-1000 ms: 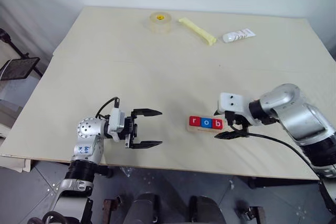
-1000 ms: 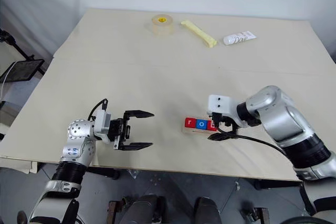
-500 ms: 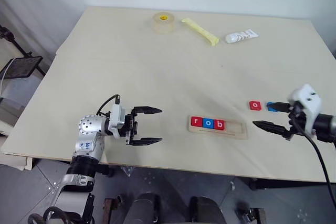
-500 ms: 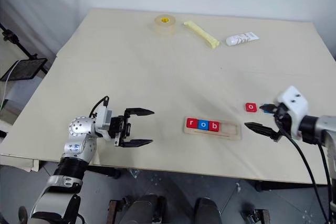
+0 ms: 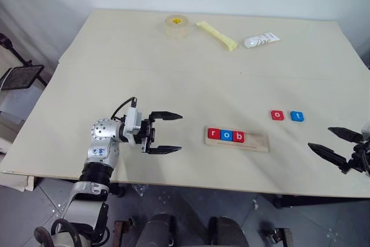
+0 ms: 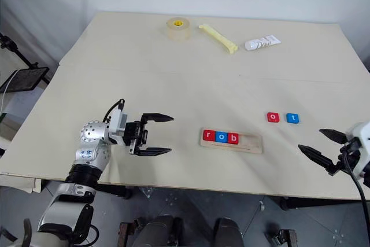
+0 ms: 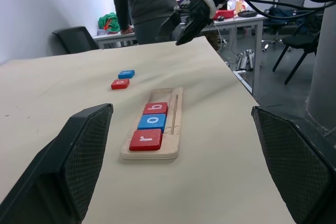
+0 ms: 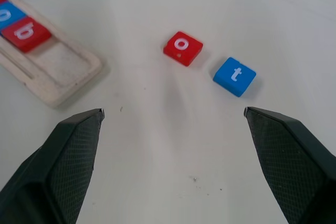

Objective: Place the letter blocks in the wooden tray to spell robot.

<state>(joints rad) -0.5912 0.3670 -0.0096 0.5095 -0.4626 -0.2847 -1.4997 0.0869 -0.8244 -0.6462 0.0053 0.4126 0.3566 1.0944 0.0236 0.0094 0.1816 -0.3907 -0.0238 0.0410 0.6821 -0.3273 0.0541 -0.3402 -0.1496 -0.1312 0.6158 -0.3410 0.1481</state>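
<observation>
pale tabletop: wooden tray holding r, o, b, two slots empty; red o block and blue t block loose beyond it; left gripper and right gripper jaws open, empty; next likely: grasp the o.

Right hand: wrist and arm cut off by the frame's right edge in the left eye view. Print on the white tube at the desk's far edge too small to read. Person behind the desk in the left wrist view cropped above the shoulders.
</observation>
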